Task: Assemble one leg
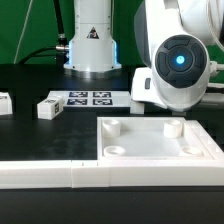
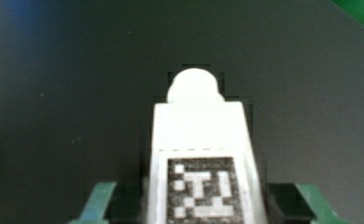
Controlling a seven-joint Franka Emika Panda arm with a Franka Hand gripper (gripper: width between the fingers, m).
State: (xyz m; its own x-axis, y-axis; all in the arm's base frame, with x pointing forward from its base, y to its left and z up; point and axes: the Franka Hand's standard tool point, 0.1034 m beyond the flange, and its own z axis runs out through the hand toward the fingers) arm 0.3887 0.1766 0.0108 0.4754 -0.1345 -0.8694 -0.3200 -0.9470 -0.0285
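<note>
A: Where's the leg [image 2: 198, 140]?
B: Right between the jaws. Its tag end sits in their gap, its rounded tip points straight away from them, and its long axis runs across their closing line.
A: Pinched?
B: Looks it. The jaws are closed on the leg, one on either side.

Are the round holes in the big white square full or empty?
Empty. In the exterior view the white square has round holes showing bare, nothing standing in them.
</note>
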